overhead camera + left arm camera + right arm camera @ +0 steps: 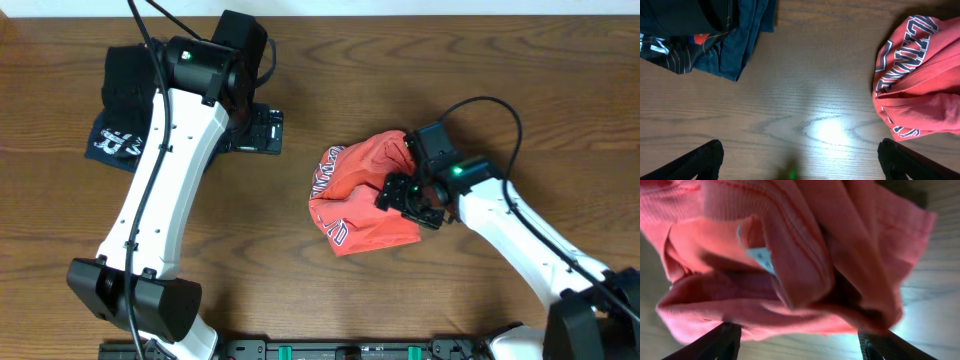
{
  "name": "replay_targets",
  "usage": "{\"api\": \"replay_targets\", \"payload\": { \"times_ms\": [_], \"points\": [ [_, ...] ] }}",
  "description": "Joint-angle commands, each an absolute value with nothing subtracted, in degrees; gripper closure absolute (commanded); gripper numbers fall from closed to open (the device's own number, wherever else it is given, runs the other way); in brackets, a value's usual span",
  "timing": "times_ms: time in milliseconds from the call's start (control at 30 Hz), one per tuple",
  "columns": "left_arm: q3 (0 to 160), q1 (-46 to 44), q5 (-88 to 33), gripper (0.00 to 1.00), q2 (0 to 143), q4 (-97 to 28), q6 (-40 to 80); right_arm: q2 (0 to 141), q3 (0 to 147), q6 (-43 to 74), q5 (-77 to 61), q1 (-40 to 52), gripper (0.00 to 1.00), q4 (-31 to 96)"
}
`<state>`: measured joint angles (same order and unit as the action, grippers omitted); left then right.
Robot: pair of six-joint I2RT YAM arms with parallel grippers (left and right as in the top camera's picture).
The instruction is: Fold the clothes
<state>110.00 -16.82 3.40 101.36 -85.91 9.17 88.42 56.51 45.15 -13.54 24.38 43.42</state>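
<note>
Two arms work over a wooden table. One red T-shirt lies crumpled in a heap right of the table's middle, with white lettering showing along its left edge. At the heap's right side sits the right gripper, just above the cloth. In the wrist view its fingers stand apart, and bunched shirt fills the view between and beyond them. Nothing looks pinched. A white neck tag shows among the folds. Well apart from the shirt, toward the far left, the left gripper has its jaws spread wide over bare wood, holding nothing. Just beside it, a black garment lies on a navy garment with white letters.
</note>
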Motion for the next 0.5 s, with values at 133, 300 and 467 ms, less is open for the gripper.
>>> {"api": "replay_targets", "payload": {
  "times_ms": [133, 300, 467],
  "points": [
    [110.0, -16.69, 3.46, 0.0, 100.31, -86.11, 9.1, 91.29, 56.16, 44.88, -21.43, 24.62, 0.42, 35.83],
    [110.0, -16.69, 3.46, 0.0, 100.31, -86.06, 9.1, 89.56, 56.16, 44.69, -21.02, 23.66, 0.67, 36.1],
    [110.0, -16.69, 3.46, 0.0, 100.31, -85.91, 9.1, 89.41, 56.16, 42.81, -19.66, 20.97, 0.99, 42.39]
  ]
}}
